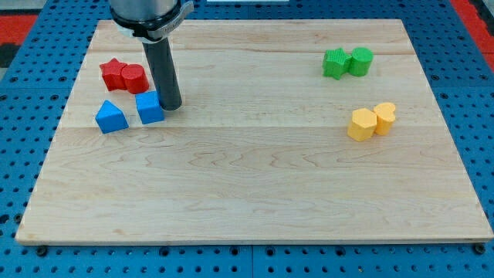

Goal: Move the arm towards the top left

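Blue perforated panels surround a pale wooden desk (255, 177) that fills most of the frame. At the upper left, the dark rod comes down from the arm's housing at the frame's top edge, and my tip (171, 106) rests on the wood, touching or just beside the right side of a blue cube (150, 107). This arm carries no hand, only the rod, so nothing can be told of it being apart or together.

Left of the cube, slightly apart from it, sits a blue triangular block (111, 117). Above these, near the rod's left side, a red star-shaped block (114, 72) touches a red cylinder (135, 77).

At the upper right, a green star-like block (334, 62) touches a green cylinder (360, 60). Below them, a yellow hexagonal block (360, 123) sits against a yellow heart-like block (384, 117).
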